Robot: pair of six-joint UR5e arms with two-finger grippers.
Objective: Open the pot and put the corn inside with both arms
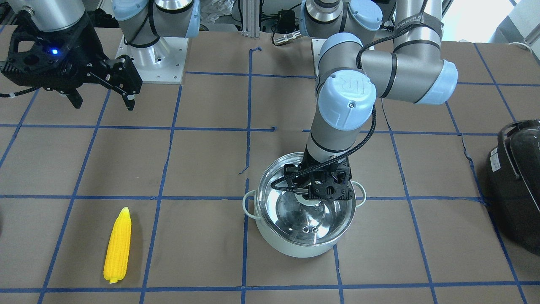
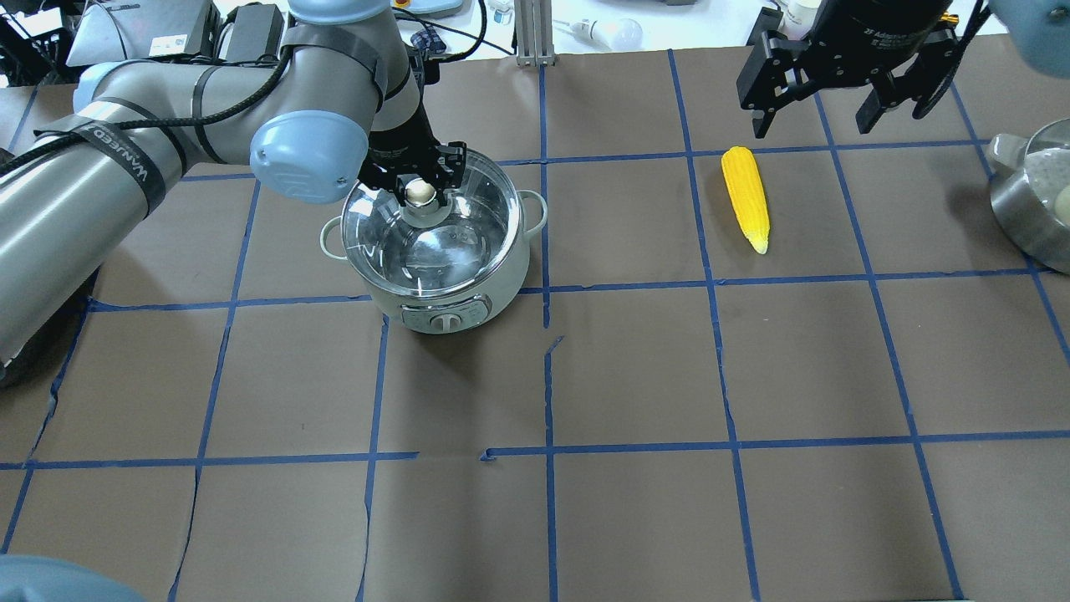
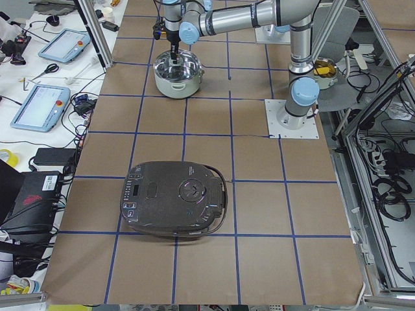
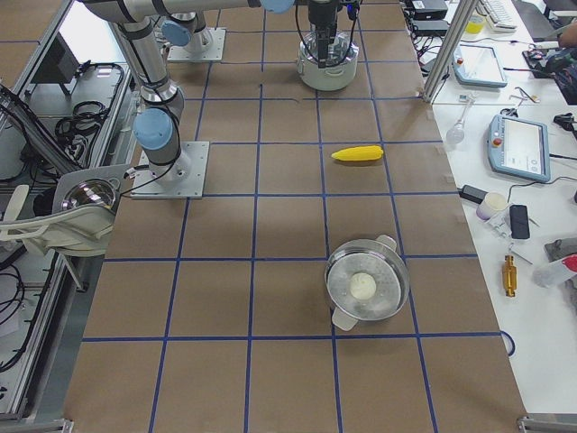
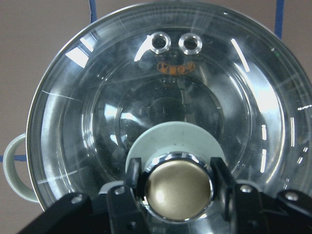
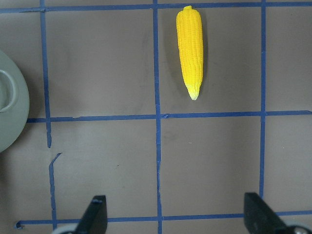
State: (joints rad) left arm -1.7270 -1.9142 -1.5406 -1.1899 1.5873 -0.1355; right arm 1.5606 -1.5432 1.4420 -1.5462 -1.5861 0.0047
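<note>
The pale mint pot [image 1: 295, 247] stands mid-table with its clear glass lid [image 5: 97, 97] on it. My left gripper [image 2: 420, 191] reaches down over the lid. Its fingers [image 5: 132, 178] press both sides of the brass knob [image 5: 179, 187], so it is shut on the knob. The yellow corn [image 2: 746, 196] lies flat on the table to the pot's right, with its tip toward me. My right gripper [image 2: 815, 121] hangs open and empty above the table, nearer to me than the corn. In the right wrist view the corn [image 6: 189, 48] lies well ahead of the open fingers [image 6: 95, 217].
A large black domed appliance [image 1: 519, 181] sits at the table's end on my left. An open steel pot with a round white thing in it sits at the far right. The mint pot's edge [image 6: 9, 107] shows at the left of the right wrist view.
</note>
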